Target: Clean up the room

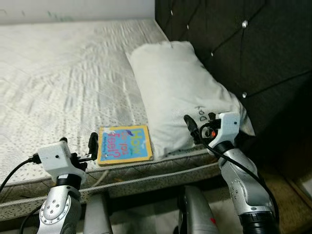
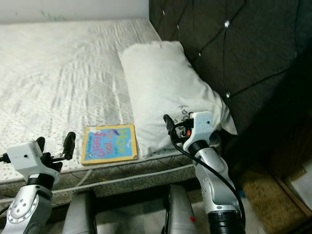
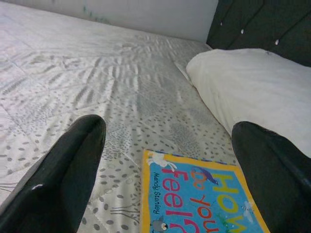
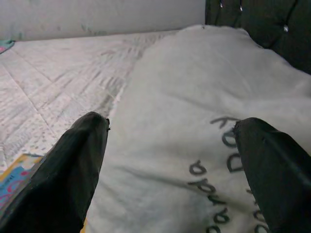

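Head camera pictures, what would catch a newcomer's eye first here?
The bright blue and yellow book lies flat at the near edge of the mattress, beside a white pillow that rests against the dark tufted headboard. The left gripper hovers open just left of the book, and the right gripper is open over the pillow's near end.

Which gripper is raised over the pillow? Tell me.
The right gripper, open at the white pillow's near end. The left gripper instead sits beside the colourful book at the mattress edge.
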Motion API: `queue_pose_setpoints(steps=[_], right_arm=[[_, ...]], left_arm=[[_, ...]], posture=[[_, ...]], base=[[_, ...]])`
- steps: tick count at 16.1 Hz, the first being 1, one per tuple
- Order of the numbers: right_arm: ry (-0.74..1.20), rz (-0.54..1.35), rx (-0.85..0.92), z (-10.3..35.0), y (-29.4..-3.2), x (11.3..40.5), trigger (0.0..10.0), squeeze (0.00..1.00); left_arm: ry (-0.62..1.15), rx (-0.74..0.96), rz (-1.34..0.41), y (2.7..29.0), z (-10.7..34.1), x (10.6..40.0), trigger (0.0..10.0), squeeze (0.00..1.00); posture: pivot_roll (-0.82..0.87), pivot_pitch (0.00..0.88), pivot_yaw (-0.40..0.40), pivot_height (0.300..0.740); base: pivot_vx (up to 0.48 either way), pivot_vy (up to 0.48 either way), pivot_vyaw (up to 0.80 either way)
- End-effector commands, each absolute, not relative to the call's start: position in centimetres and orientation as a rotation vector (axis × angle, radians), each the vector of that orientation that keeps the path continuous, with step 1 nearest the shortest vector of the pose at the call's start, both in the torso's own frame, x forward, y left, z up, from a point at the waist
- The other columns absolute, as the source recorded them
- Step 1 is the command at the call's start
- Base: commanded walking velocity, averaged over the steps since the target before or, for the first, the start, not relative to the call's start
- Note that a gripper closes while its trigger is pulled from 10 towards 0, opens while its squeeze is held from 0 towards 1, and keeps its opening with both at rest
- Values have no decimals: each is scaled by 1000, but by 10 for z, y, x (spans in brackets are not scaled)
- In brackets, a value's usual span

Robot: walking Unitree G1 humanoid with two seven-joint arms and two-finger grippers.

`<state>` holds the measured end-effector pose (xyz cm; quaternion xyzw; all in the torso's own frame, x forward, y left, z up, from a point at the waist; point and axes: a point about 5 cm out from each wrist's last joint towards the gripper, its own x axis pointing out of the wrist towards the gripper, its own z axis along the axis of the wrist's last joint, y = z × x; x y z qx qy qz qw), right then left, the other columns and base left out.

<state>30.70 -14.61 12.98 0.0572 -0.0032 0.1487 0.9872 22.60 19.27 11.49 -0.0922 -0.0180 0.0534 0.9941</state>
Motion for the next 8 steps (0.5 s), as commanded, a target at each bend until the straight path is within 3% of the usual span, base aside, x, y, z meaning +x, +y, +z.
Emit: queue_pose_setpoints(steps=[1,2,3,6,8], right_arm=[[2,294,125,131,-146,309,10000,0],[2,294,125,131,-146,309,10000,0],[-36,271,191,144,-143,326,10000,0],[-72,266,208,154,-143,336,10000,0],[-71,254,213,154,-144,339,10000,0]], left_arm=[[-41,-185,102,191,118,227,10000,1000],[-41,-185,102,191,118,227,10000,1000],[-54,-205,58,179,121,243,10000,0],[-58,-216,39,172,121,253,10000,0],[-60,-215,27,169,122,256,10000,0]], posture=[[-1,0,-26,541],[-1,0,-26,541],[0,0,-18,541],[-2,0,-17,541],[-1,0,-16,558]], base=[[0,0,0],[0,0,0],[0,0,-544],[0,0,-558],[0,0,0]])
